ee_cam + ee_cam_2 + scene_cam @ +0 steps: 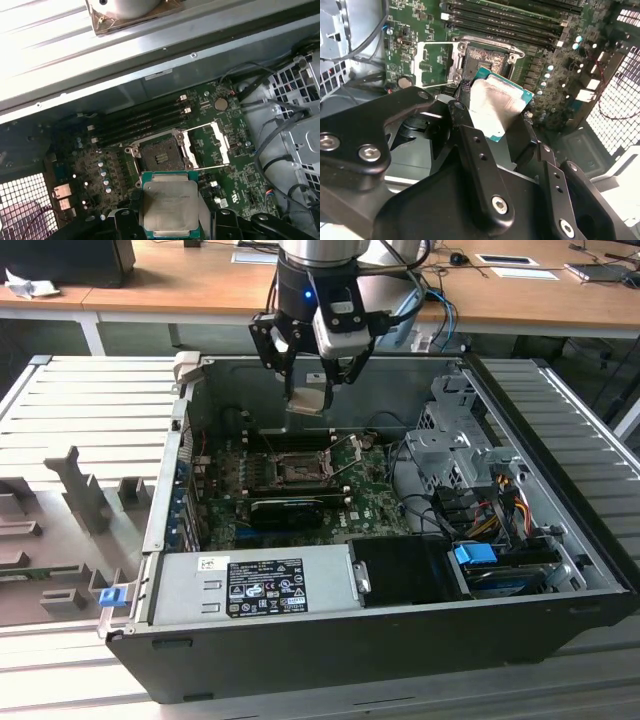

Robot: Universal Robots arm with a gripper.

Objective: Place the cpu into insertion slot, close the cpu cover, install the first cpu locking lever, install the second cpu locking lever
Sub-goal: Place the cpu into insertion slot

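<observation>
Desk [180, 280] behind, open computer case [300, 640] in front. I see the gripper [313, 390] clamped on the cpu [307, 402] above the insertion slot [160, 155] (cpu cover [221, 145] open).

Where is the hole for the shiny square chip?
Look inside the open black computer case at the green circuit board. Just beside the long black memory slots sits the insertion slot. It is the one square dark socket with a silvery rim, its cpu cover flipped open next to it.
</observation>
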